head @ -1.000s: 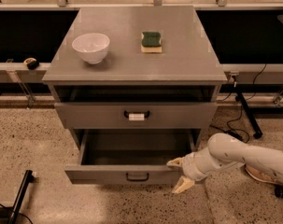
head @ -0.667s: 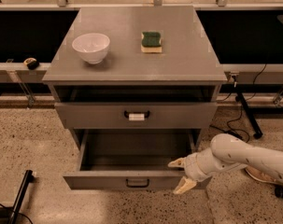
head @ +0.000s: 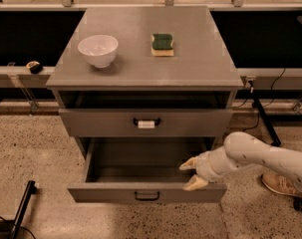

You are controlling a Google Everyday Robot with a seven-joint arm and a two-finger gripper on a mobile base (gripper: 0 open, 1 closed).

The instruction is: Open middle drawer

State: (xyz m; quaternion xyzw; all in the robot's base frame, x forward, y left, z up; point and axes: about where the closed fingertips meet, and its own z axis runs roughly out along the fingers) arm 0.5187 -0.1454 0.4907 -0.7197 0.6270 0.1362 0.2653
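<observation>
Camera view: looked down on a grey cabinet (head: 200, 68) standing on a speckled floor (head: 36, 148). Found a white bowl (head: 98, 50) on the left of its top and a green and yellow sponge (head: 162, 44) nearer the middle, well apart from the bowl. Counted 2 drawers in sight. Noted the upper drawer (head: 100, 123) sitting close in under the top, with a white tag on its black handle (head: 146, 122). Found the middle drawer (head: 105, 193) just below, standing open, its low front well forward of the cabinet and its inside open to view. Spotted the small black loop handle (head: 147, 196) at the middle of that front, untouched. Traced the white arm (head: 260, 156) in from the right edge to the gripper (head: 193, 174) at the right end of the open drawer. Saw its 2 pale fingers (head: 189, 164) spread apart, 1 over the drawer's inside, the other lying at the top edge of the front, with nothing visibly pinched between them. Noticed a tan shoe (head: 280, 183) on the floor behind the arm, a small black object (head: 34, 66) on the ledge left of the cabinet, and a black pole (head: 23, 208) at the lower left.
</observation>
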